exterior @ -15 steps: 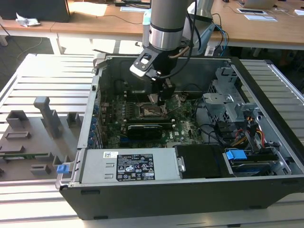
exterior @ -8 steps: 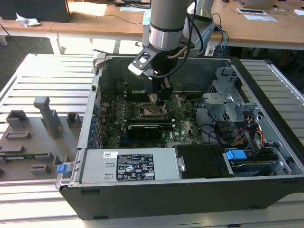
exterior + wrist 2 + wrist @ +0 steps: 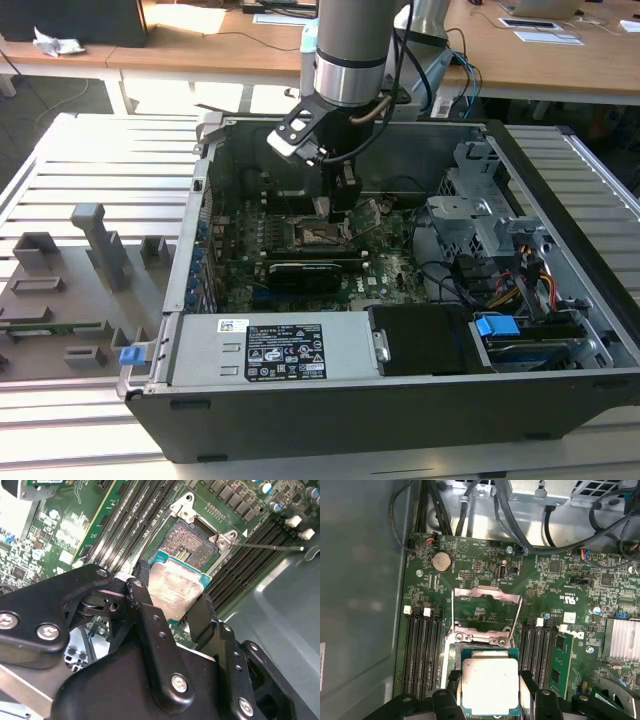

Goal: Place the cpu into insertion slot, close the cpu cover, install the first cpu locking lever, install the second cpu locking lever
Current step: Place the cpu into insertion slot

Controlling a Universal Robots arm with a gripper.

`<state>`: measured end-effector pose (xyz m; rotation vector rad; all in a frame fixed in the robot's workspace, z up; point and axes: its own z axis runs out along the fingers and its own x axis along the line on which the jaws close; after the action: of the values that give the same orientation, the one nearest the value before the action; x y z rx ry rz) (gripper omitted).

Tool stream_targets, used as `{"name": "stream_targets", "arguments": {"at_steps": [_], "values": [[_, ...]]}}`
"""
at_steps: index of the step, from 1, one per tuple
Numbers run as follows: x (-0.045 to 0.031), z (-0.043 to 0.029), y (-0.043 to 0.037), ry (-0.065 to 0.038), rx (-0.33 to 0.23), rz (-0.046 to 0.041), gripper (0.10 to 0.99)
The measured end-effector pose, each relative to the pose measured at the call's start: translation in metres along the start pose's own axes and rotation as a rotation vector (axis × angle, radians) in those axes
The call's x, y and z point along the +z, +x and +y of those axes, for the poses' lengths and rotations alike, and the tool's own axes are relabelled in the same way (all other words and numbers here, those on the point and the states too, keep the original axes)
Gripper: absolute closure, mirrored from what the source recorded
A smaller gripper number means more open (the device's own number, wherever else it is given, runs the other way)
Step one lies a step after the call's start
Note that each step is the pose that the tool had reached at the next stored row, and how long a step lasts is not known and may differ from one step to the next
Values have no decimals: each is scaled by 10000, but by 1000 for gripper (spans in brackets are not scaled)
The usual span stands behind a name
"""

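Inside the open computer case (image 3: 560, 200), my gripper (image 3: 336, 203) is shut on the cpu, with a black finger (image 3: 451, 680) on each of two opposite sides. The cpu (image 3: 490, 687) (image 3: 175, 587) is a flat square chip with a dull silver top, held level just above the motherboard. It overlaps one edge of the bare insertion slot (image 3: 192, 540) (image 3: 322, 235), whose contacts lie uncovered. The cpu cover (image 3: 487, 597), a silvery frame, is swung open beyond the slot. A thin locking lever (image 3: 270, 545) sticks out beside the slot.
Memory slots (image 3: 422, 655) flank the socket on both sides. A long black card (image 3: 315, 272) lies in front of it, then a metal box with a white label (image 3: 285, 350). A drive cage (image 3: 490, 210) and cables fill the exterior view's right. Grey fixtures (image 3: 60, 290) sit outside the case.
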<state>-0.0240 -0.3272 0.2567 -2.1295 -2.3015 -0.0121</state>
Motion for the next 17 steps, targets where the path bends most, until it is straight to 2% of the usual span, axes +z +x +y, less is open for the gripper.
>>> {"name": "stream_targets", "arguments": {"at_steps": [17], "values": [[3,2,0,-19,2102,-24,545]]}}
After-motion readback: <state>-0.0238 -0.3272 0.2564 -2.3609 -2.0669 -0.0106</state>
